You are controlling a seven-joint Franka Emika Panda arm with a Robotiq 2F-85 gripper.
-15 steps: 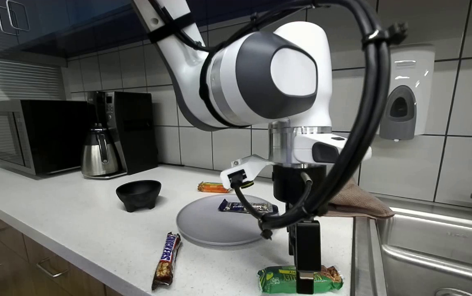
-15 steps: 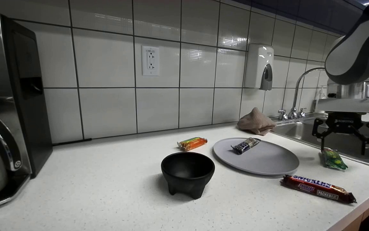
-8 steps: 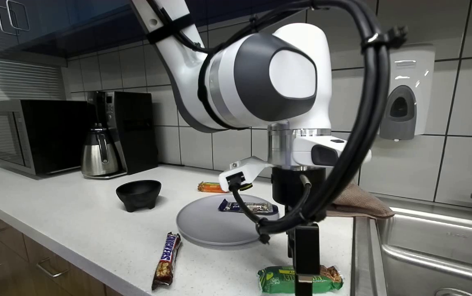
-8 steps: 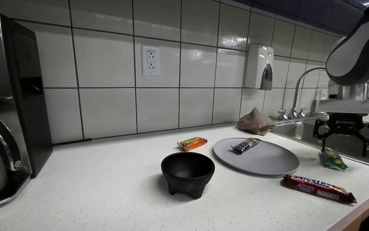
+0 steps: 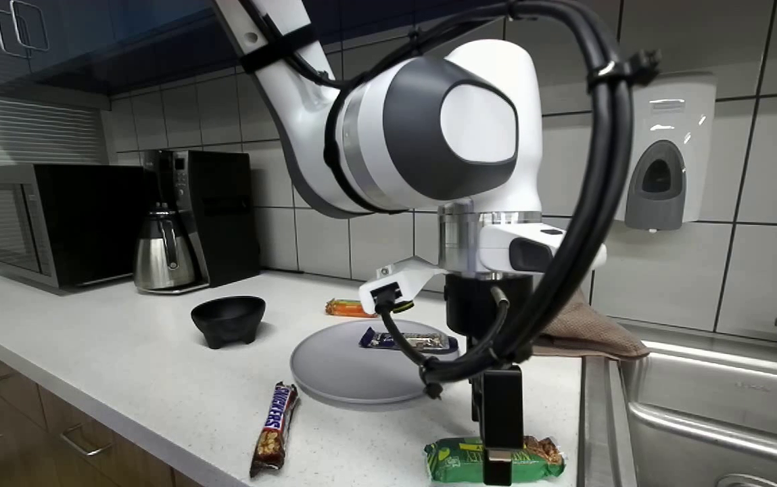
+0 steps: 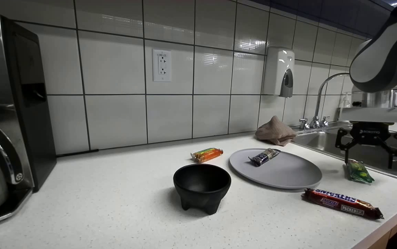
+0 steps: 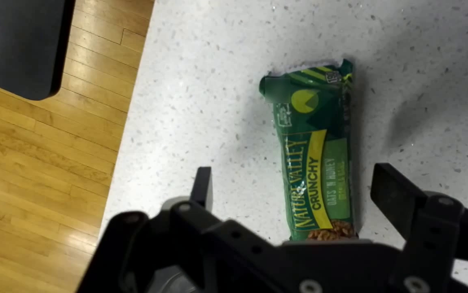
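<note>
Vertically aimed down, end effector [image 7: 294, 183] above green granola bar [image 7: 317, 158], jaws spread apart

Granola wrapper [image 7: 315, 162]: glossy plastic film. Plate [image 6: 284, 173]: smooth, matt. Cloth [image 6: 275, 132] near plate: rough weave. Sink [image 5: 713, 385]: satin metal.

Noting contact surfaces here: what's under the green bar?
The green bar lies on the counter, which shows along both its sides. What lies directly beneath is covered. In the wrist view, the open claw also hides the green bar's lower end.
</note>
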